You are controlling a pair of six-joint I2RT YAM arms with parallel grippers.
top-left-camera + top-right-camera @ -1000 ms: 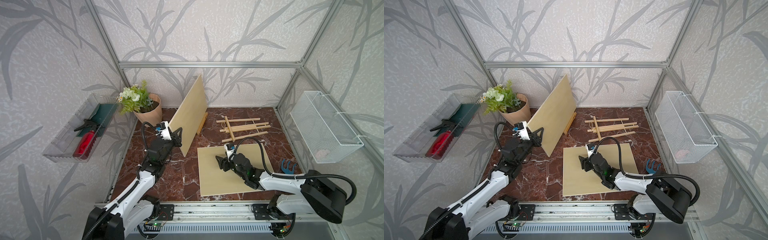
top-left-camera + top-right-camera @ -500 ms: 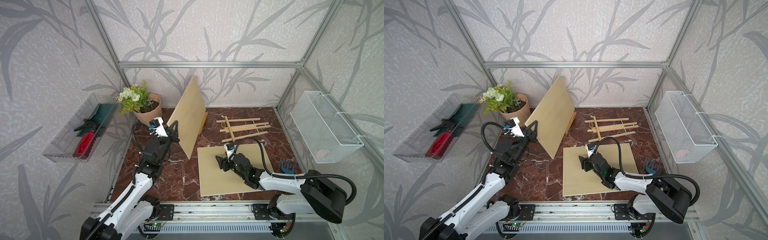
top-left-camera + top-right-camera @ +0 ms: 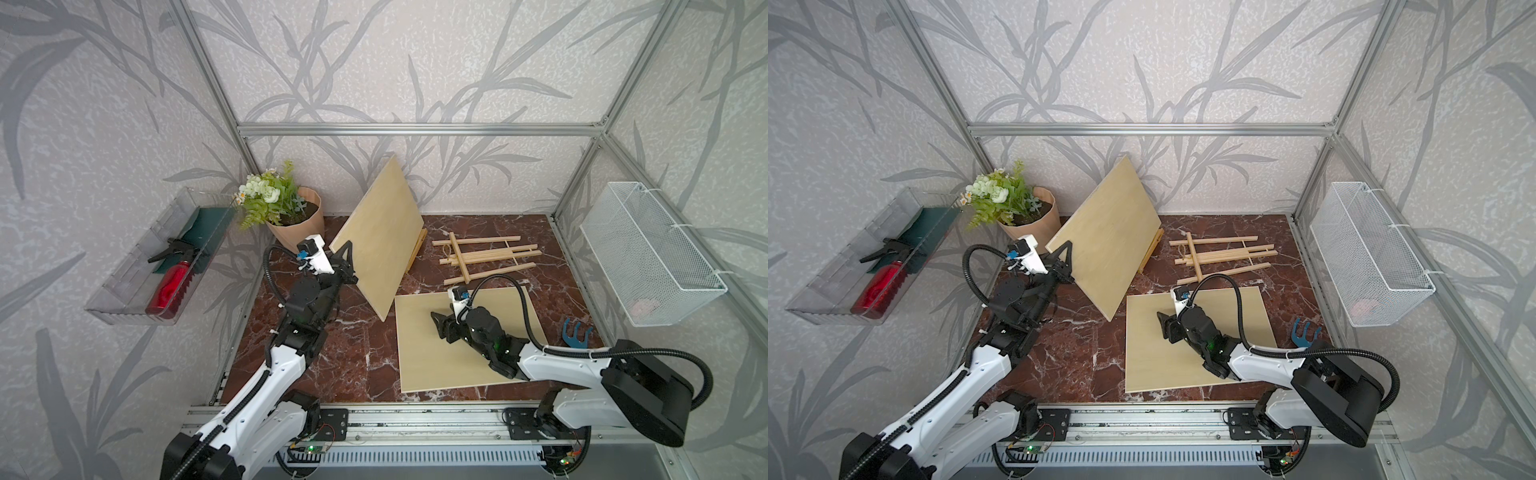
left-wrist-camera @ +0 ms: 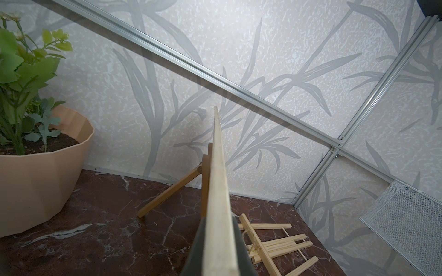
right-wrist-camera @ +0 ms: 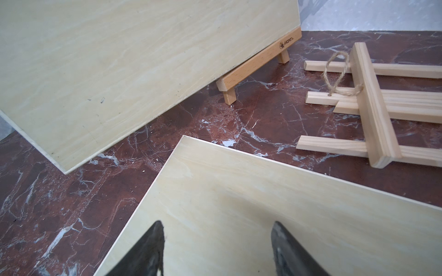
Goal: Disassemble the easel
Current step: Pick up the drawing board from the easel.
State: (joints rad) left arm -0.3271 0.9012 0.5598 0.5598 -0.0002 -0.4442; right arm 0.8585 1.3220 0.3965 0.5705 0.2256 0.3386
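1. Left gripper (image 3: 346,266) is clamped on the near edge of the tilted board (image 3: 380,239), with fingers (image 4: 197,251) on either side of it.
2. Beyond that claw, the board's far lower edge rests on the small easel (image 5: 260,61).
3. Right gripper (image 3: 439,326) has its jaws apart and holds nothing, just above the flat board (image 3: 436,370).

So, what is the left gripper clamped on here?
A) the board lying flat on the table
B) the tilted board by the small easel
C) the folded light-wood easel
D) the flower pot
B: the left gripper is shut on the side edge of the tilted board, which the left wrist view shows edge-on between its jaws.
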